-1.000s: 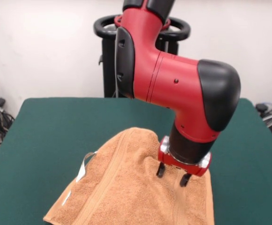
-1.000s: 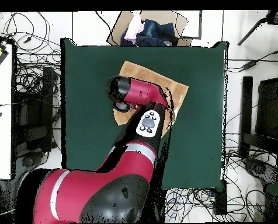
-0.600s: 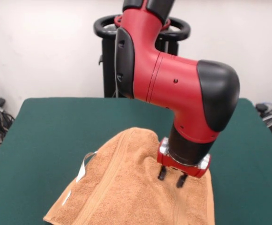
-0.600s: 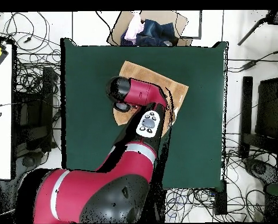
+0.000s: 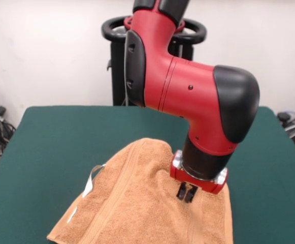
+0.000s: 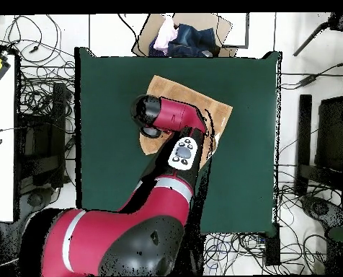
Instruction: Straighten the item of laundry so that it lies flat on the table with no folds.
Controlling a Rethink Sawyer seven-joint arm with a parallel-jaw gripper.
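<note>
Towel (image 5: 137, 203) lies rumpled on table (image 5: 51, 142), gripper (image 5: 187, 193) pinched closed on its cloth.

No readable text, label or number shows anywhere.

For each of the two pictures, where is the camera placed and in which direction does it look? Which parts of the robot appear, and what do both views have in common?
Front view: camera across the table, facing the robot; shows the red and black arm coming down and the gripper, shut on the towel.
Overhead view: camera above, looking straight down; shows the arm from base to wrist, covering part of the towel; the gripper is hidden.
Shared: arm, towel and green table.
</note>
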